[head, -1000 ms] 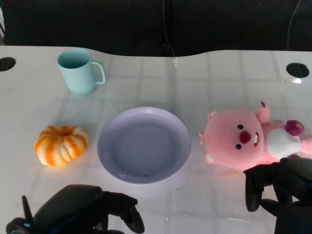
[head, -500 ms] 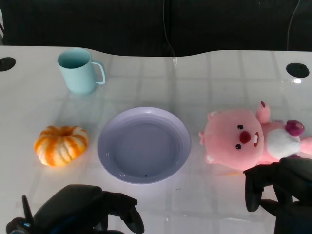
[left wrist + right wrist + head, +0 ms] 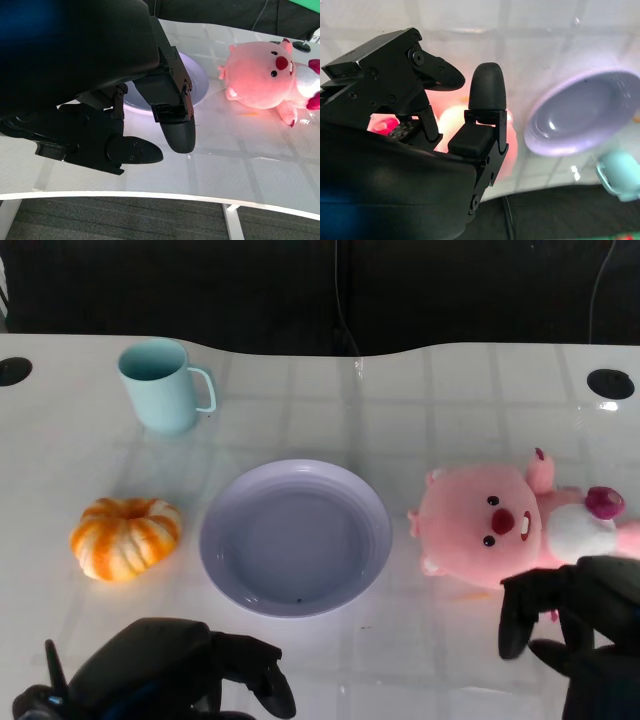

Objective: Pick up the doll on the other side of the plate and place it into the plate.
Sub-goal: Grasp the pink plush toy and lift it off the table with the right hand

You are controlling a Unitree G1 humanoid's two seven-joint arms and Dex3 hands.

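At the bottom of the frame the left hand rested low at the lower left, fingers spread, holding nothing. The right hand hovered at the lower right, fingers apart and empty, just in front of the pink doll. The doll lay on its back at the right, beside the lavender plate in the centre. An orange pumpkin sat left of the plate. Farther back, at the upper left, stood a pale blue mug.
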